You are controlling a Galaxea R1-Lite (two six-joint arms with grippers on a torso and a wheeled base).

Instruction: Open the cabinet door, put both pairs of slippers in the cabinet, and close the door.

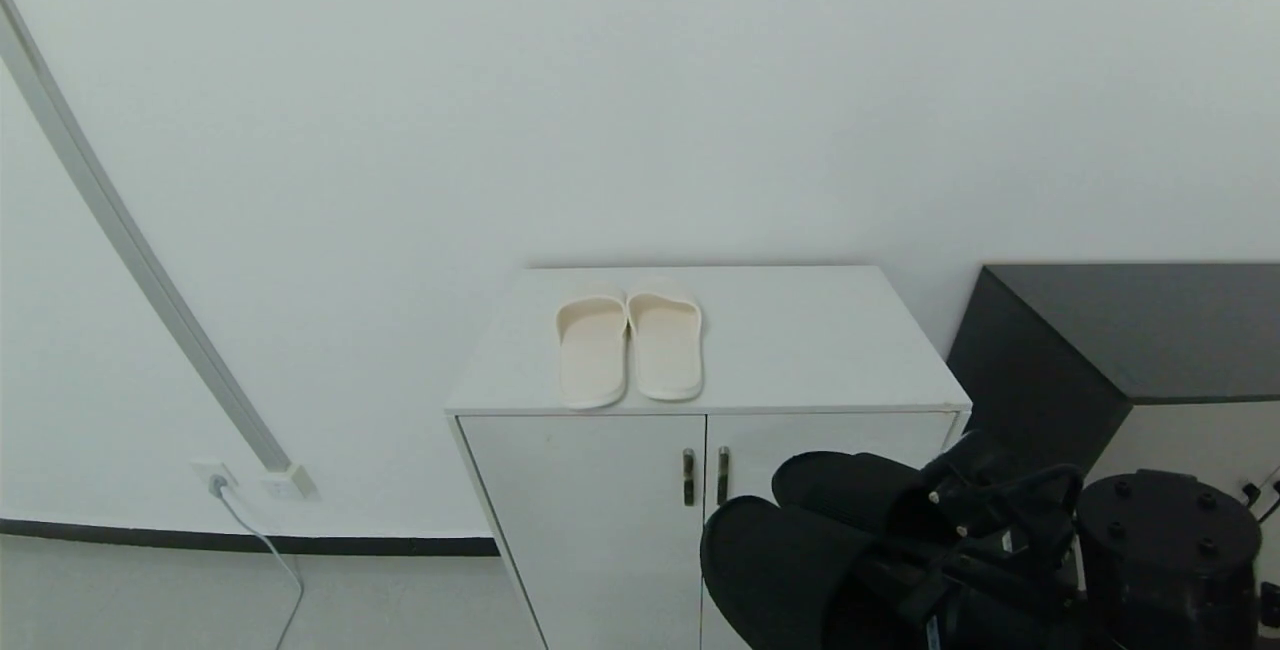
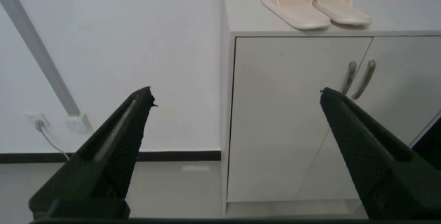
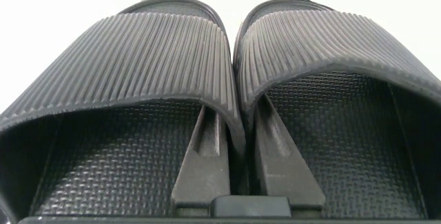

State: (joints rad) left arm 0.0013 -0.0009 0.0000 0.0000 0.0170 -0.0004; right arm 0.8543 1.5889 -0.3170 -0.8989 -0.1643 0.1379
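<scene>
Cabinet [image 1: 585, 530] closed, cream slippers [image 1: 630, 350] atop, black slippers [image 1: 800, 542] gripped

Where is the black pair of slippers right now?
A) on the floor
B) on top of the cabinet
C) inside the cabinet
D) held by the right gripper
D: the right gripper has one finger inside each of the black slippers and pinches them together in front of the cabinet, whose doors are shut. The cream slippers are the pair on top.
</scene>
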